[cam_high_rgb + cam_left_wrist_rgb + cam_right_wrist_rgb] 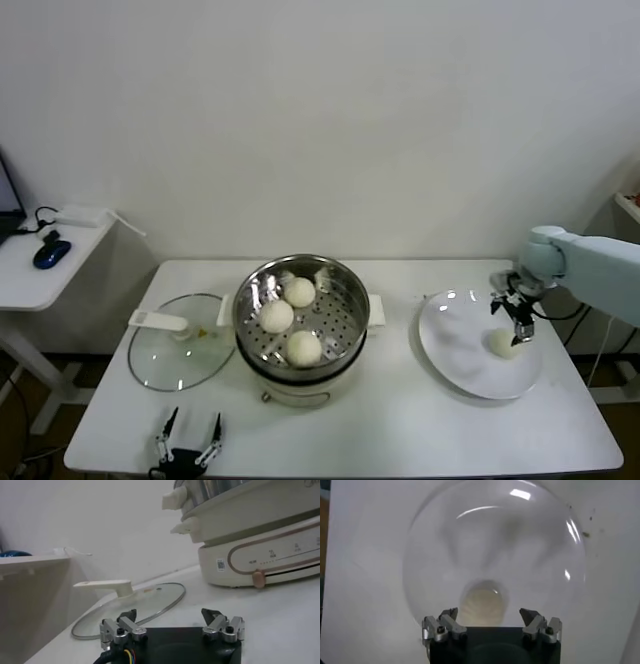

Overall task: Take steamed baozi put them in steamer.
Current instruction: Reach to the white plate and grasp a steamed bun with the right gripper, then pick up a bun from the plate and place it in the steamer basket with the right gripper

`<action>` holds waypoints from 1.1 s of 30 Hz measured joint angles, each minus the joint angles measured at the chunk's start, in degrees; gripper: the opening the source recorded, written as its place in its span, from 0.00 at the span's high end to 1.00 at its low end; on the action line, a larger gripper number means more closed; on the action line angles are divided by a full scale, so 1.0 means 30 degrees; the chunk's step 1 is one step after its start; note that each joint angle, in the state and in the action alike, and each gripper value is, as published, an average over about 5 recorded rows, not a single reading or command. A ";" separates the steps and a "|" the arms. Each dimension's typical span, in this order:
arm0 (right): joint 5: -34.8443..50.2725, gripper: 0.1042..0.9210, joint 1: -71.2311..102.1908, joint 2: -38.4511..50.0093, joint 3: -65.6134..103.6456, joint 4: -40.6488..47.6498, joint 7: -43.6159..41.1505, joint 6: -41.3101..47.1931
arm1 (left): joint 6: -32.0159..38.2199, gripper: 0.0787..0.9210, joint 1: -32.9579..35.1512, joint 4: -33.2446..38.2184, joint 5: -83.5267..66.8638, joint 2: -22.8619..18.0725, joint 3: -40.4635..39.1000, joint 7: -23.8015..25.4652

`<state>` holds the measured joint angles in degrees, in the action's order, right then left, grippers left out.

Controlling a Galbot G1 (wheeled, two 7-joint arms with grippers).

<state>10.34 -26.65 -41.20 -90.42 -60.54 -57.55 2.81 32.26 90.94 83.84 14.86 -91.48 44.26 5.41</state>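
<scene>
Three pale steamed baozi (299,292) (276,316) (304,347) lie in the shiny steamer (345,310) at the table's middle. One more baozi (502,343) (483,602) rests on the white plate (455,340) at the right. My right gripper (517,320) (490,614) hovers open just above that baozi, its fingers on either side and apart from it. My left gripper (187,438) (170,616) is parked open at the table's front edge, with nothing between its fingers.
A glass lid (180,350) (135,605) with a white handle lies flat left of the steamer. The steamer's cream pot base (260,555) rises in front of the left gripper. A side table (40,265) with a blue mouse stands at far left.
</scene>
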 measured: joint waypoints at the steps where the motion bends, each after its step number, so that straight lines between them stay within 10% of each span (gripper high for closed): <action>1: -0.0114 0.12 0.0280 -0.0007 0.0260 0.0238 -0.0019 -0.0045 | 0.0008 0.12 0.0007 -0.0008 0.0016 -0.0005 0.0008 -0.0002; 33: -0.0797 0.35 0.2612 -0.0068 0.3262 0.2063 -0.0320 0.0024 | 0.0061 0.12 0.0065 0.0026 0.0122 -0.0032 0.0136 -0.0064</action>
<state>7.95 -18.82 -41.40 -80.63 -54.35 -58.51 2.88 32.44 91.14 83.92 15.23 -91.57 44.66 5.22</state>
